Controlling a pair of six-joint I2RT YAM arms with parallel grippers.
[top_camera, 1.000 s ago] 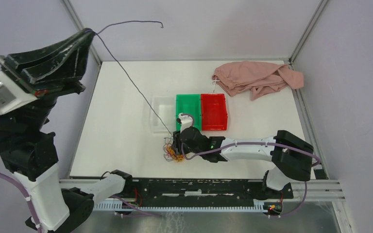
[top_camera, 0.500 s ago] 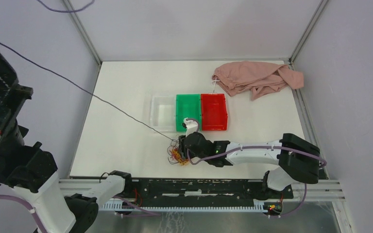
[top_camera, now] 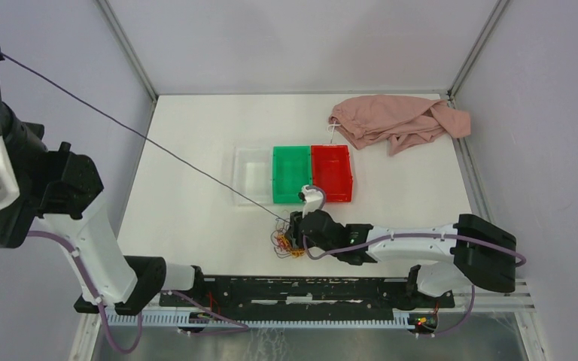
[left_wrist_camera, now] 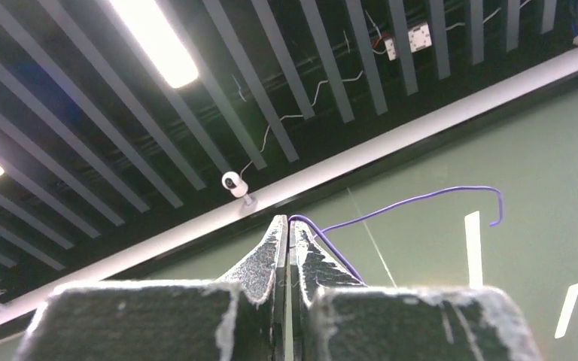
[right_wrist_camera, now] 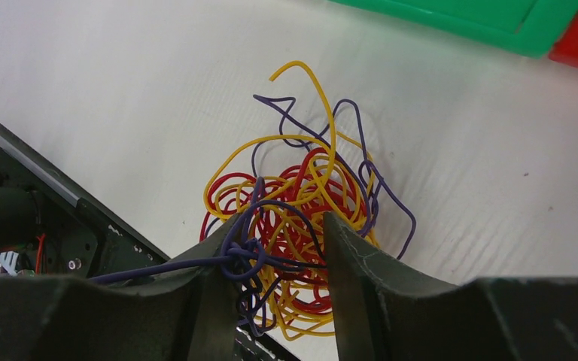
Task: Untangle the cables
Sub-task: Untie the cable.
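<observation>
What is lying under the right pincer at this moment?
Under the right pincer lies the tangle of cables: red, yellow and purple strands on the white table, with a purple knot between its fingers. The tangle's near edge shows between the fingers.
</observation>
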